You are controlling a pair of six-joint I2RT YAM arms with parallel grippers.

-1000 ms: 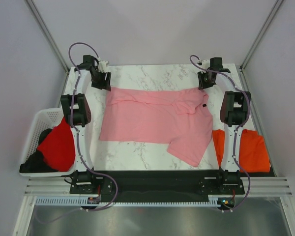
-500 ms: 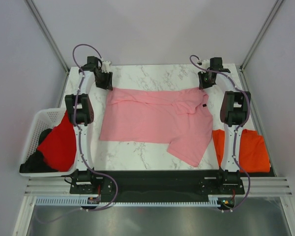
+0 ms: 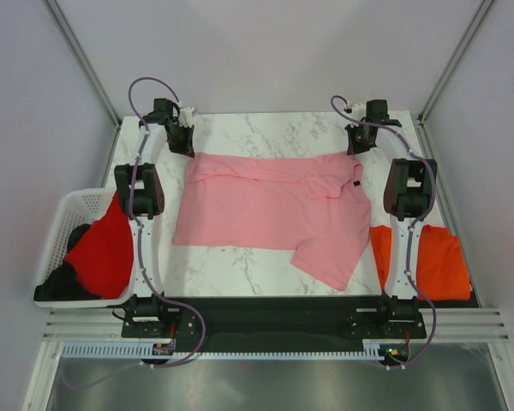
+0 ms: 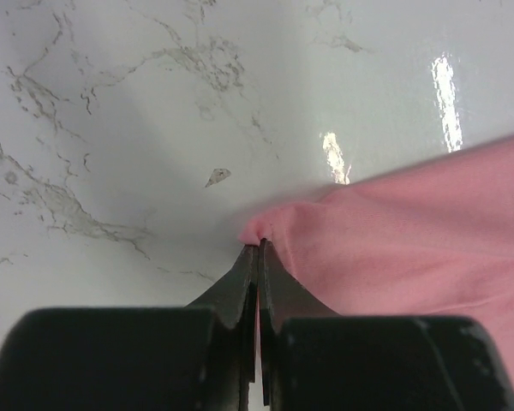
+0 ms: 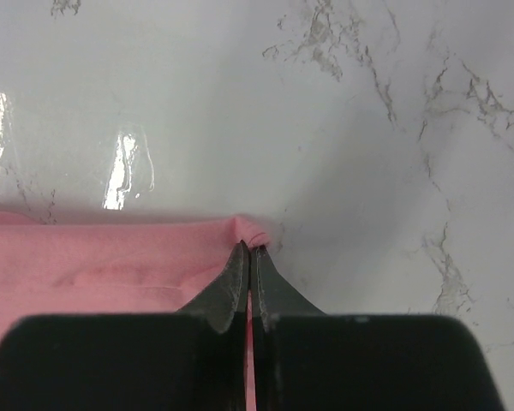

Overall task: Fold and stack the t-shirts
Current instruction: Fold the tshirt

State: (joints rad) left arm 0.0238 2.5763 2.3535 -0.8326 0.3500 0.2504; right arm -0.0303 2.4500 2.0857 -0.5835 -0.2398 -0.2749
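Shirt (image 3: 265, 205) of limp pink cloth lay spread on the surface (image 3: 265, 128), its far corners pinched by the left claw (image 4: 257, 248) and right claw (image 5: 248, 249), probably the best holds for soft, light fabric.

No writing can be read; the small dark tag (image 3: 357, 184) on the light pink t-shirt (image 3: 257, 205) is too tiny.

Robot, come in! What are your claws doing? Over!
Left claw, right claw: each shut on a far corner of pink shirt. Shirt spread on table, far side already folded over. Orange shirt, red shirt off to the sides.
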